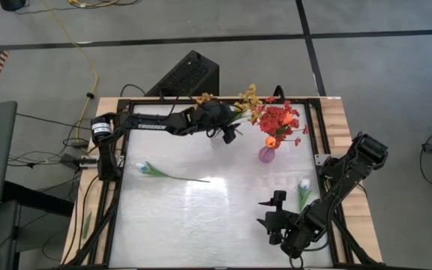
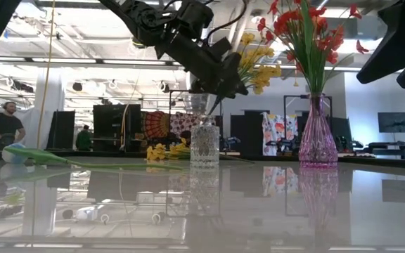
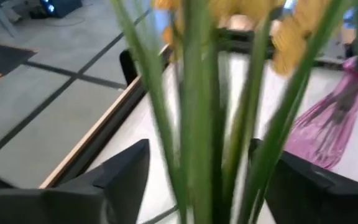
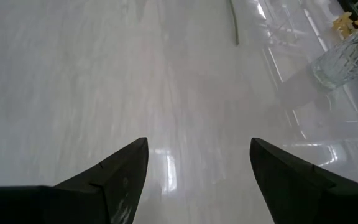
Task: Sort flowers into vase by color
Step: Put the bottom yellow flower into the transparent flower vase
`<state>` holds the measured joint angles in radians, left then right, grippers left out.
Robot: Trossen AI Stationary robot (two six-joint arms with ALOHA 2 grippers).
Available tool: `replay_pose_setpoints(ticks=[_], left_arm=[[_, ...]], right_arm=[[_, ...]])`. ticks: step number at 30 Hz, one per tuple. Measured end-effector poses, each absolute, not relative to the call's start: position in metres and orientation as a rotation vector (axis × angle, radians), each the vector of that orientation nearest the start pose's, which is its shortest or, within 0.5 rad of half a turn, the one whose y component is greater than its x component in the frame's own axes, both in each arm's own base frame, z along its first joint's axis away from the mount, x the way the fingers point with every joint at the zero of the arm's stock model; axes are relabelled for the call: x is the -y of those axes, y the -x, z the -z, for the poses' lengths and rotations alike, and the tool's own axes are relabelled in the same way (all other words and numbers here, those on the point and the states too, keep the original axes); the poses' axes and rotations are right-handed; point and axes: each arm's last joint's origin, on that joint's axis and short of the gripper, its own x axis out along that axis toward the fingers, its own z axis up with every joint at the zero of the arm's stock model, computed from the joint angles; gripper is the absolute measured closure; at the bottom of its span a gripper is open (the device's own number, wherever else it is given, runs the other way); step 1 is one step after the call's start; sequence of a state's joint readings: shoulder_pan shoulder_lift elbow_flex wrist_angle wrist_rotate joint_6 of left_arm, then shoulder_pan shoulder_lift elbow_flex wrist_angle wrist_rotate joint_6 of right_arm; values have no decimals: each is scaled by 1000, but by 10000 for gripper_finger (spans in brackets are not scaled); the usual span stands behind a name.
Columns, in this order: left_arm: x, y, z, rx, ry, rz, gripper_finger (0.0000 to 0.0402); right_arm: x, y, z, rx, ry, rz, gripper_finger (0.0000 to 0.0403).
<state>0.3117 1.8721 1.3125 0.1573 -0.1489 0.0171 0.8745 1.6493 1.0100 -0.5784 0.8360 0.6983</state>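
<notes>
Left pincer (image 1: 227, 129) open around yellow spray's green stems (image 3: 204, 124), hovering over clear vase (image 2: 204, 144) at far tabletop (image 1: 201, 217) edge. Right pincer (image 1: 272, 210) sitting near front, fingers spread wide, holding nothing. Purple vase (image 1: 267, 154) holding red sprays (image 1: 280, 118) plus two orange tulips (image 1: 271, 142). Two white tulips lying loose: one left (image 1: 142, 168), one right (image 1: 304, 184). Low view alone showing people (image 2: 5, 121) in room behind.
</notes>
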Motion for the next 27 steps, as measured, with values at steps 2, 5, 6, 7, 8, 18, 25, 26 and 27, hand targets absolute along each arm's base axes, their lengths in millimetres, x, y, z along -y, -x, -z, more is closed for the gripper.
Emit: replay_pose_setpoints(ticks=[2, 5, 6, 7, 8, 18, 25, 26, 27], left_arm=[[-135, -404, -237, -422, 21, -459, 174], [-135, -403, -235, -444, 30, -470, 250], [-135, -403, -235, -448, 35, -470, 278], [-135, -403, -235, -447, 42, -469, 310], [-134, -403, -236, -443, 51, -463, 342], [-121, -397, -243, -414, 48, -475, 400], [-106, -374, -241, -272, 59, -540, 401], [-104, -370, -238, -230, 71, -544, 401], [-102, -366, -235, -180, 82, -548, 401]], right_arm=[[-219, -211, -187, -738, 260, 234, 97], [-219, -210, -187, -740, 263, 234, 97], [-219, -210, -187, -740, 263, 234, 97], [-219, -210, -187, -740, 262, 234, 97], [-219, -210, -187, -740, 263, 234, 97], [-220, -210, -187, -737, 250, 231, 97], [-224, -206, -187, -732, 252, 211, 97], [-225, -205, -187, -732, 254, 209, 97], [-225, -205, -187, -731, 255, 205, 97]])
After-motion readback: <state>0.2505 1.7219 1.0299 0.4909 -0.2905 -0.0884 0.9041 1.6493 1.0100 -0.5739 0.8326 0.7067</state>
